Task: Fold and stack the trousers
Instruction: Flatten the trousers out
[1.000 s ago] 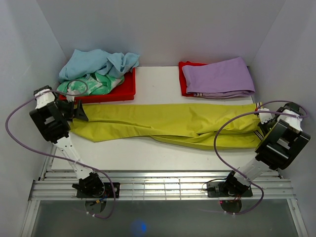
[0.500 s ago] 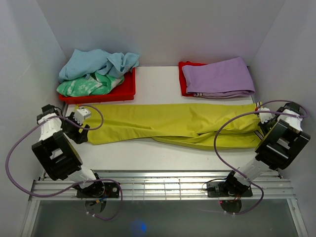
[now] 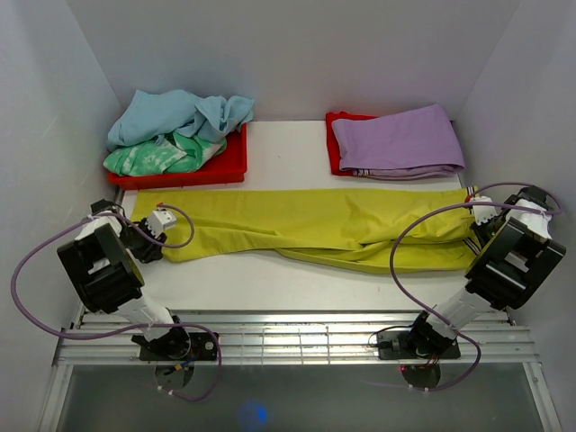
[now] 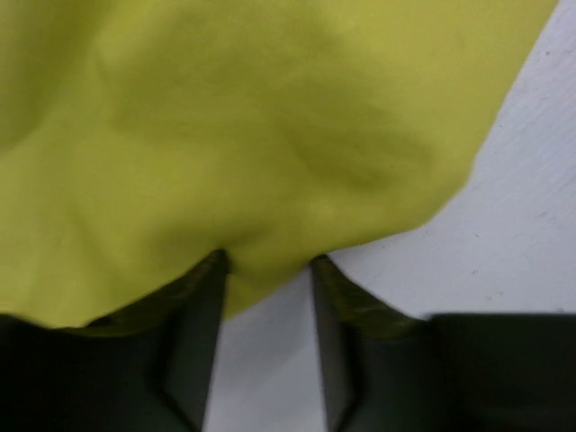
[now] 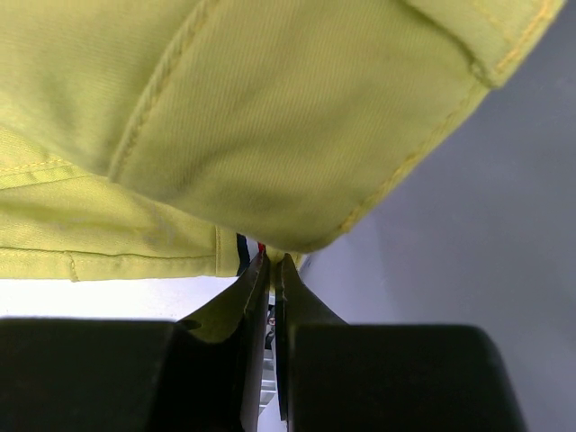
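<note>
Yellow trousers (image 3: pixel 315 225) lie spread lengthwise across the white table, waist end to the right. My left gripper (image 3: pixel 155 241) is at their left leg end. In the left wrist view the jaws (image 4: pixel 268 263) stand partly apart, with the yellow hem (image 4: pixel 270 180) dipping between the tips and bare table showing below it. My right gripper (image 3: pixel 474 236) is at the waist end by the right wall. In the right wrist view it (image 5: pixel 273 259) is shut on the edge of the yellow waistband (image 5: pixel 270 117).
A red tray (image 3: pixel 229 166) at the back left holds crumpled blue and green garments (image 3: pixel 175 130). Folded purple trousers (image 3: pixel 396 139) lie on a second red tray (image 3: pixel 335 153) at the back right. White walls close in both sides.
My left arm has come down and forward from beside the red tray to the trouser leg's end, and its jaws have narrowed around the hem. The right arm has stayed still.
</note>
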